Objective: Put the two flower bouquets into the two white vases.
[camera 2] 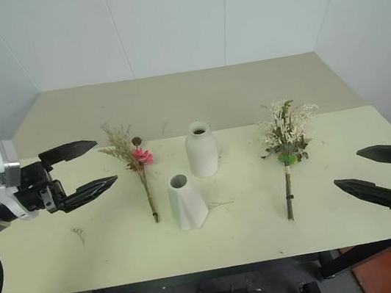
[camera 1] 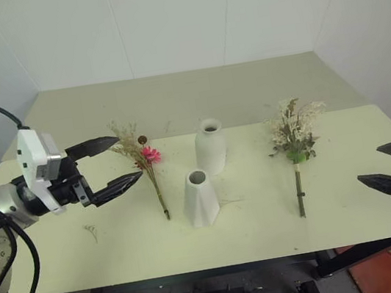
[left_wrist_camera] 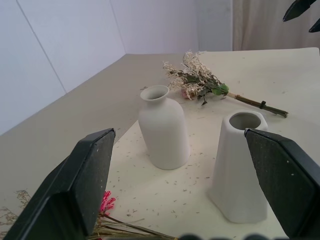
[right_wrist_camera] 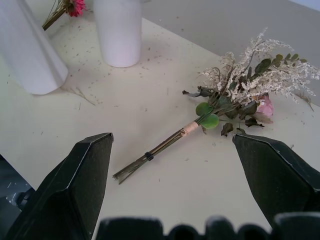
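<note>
The sparse bouquet [camera 1: 146, 162], beige grasses with a pink flower, lies flat on the table left of the vases. My left gripper [camera 1: 129, 157] hovers open just left of its head, holding nothing. The rounded white vase [camera 1: 211, 148] stands upright mid-table. The faceted white vase [camera 1: 200, 199] stands in front of it, slightly to its left. Both vases are empty. The fuller bouquet [camera 1: 294, 134], cream sprigs with green leaves, lies to their right with its stems [right_wrist_camera: 150, 157] toward the front edge. My right gripper [camera 1: 369, 165] is open and empty, apart from that bouquet at the table's right front.
The pale yellow table [camera 1: 268, 228] is strewn with fine plant crumbs, and a small loose sprig [camera 1: 90, 230] lies at front left. White walls close the back and both sides. A beige surface [camera 1: 172, 94] extends behind the table.
</note>
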Controlling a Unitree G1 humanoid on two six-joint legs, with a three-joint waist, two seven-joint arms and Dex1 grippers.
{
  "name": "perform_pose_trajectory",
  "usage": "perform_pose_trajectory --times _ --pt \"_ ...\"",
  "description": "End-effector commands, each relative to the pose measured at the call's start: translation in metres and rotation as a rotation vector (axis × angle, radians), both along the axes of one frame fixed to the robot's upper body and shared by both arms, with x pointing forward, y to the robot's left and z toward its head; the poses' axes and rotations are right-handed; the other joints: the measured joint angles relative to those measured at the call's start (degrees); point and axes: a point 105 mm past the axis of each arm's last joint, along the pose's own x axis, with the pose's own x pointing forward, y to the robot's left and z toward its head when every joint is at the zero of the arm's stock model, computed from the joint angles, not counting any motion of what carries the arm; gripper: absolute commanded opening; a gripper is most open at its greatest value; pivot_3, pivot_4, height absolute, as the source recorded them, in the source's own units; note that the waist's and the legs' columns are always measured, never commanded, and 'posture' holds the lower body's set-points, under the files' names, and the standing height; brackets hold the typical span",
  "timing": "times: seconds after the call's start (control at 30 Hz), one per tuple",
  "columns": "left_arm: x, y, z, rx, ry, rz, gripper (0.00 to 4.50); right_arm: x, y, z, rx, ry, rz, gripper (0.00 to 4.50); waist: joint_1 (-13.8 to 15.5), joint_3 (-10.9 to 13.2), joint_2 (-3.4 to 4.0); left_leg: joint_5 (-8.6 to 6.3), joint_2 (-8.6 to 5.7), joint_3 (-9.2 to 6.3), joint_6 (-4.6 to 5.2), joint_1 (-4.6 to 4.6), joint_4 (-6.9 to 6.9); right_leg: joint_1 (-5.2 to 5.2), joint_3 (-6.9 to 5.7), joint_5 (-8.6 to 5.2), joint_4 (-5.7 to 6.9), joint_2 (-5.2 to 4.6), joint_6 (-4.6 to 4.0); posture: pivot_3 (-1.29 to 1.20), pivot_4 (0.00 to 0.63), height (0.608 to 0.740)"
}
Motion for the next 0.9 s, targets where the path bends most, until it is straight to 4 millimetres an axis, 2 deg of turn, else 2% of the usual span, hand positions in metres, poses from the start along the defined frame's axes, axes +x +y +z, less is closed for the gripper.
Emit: perform_pose_trajectory --times 0.03,0.23,0.33,0.43,0.57,0.7,0.9 --pt "-0.001 0.002 0.008 0.015 -0.030 0.009 4.50 0.006 0.000 0.007 -0.020 -0.021 -0.028 4.48 -0.03 0.00 0.00 0.00 0.00 0.00 0.00 0.00 0.00 0.00 0.00 0.00 0.00 0.00 0.00 0.00 0.150 0.740" --pt "0.008 0.002 0.000 0.073 0.014 0.060 4.50 0.023 0.012 0.011 -0.012 -0.045 -0.015 4.48 -0.14 0.01 0.00 0.00 0.00 0.00 0.00 0.01 0.00 0.00 0.01 0.00 0.01 0.00 0.00 0.00 0.150 0.740" --pt "0.032 0.005 -0.013 0.166 0.076 0.215 4.50 0.029 0.017 0.016 -0.017 -0.066 0.006 4.48 0.22 0.02 -0.01 0.00 0.00 -0.02 0.00 0.00 0.00 0.00 -0.01 0.00 0.01 0.01 0.00 0.00 0.150 0.740" --pt "0.042 -0.001 -0.017 0.183 0.094 0.232 4.50 0.032 0.022 0.023 -0.024 -0.081 0.042 4.48 0.33 0.02 -0.02 0.00 -0.02 -0.02 0.00 -0.07 -0.02 -0.02 -0.02 0.00 -0.10 -0.01 0.02 0.00 0.150 0.740" --pt "0.057 -0.004 -0.033 0.280 0.224 0.332 4.50 0.032 0.025 0.030 -0.036 -0.087 0.077 4.48 0.35 0.03 -0.03 -0.02 -0.02 -0.03 0.04 -0.19 -0.05 -0.02 -0.05 0.07 -0.32 -0.01 0.10 0.00 0.150 0.740" --pt "0.082 -0.001 -0.057 0.358 0.453 0.518 4.50 0.035 0.029 0.035 -0.040 -0.100 0.100 4.48 0.41 0.05 -0.06 -0.03 -0.03 -0.05 0.05 -0.21 -0.04 0.00 -0.05 0.10 -0.41 0.00 0.16 0.00 0.150 0.740" --pt "0.112 -0.020 -0.077 0.363 0.621 0.663 4.50 0.036 0.038 0.038 -0.038 -0.124 0.152 4.48 0.45 0.05 -0.07 -0.03 -0.08 -0.11 0.07 -0.29 -0.01 -0.03 -0.06 0.11 -0.44 0.00 0.18 0.00 0.150 0.740"
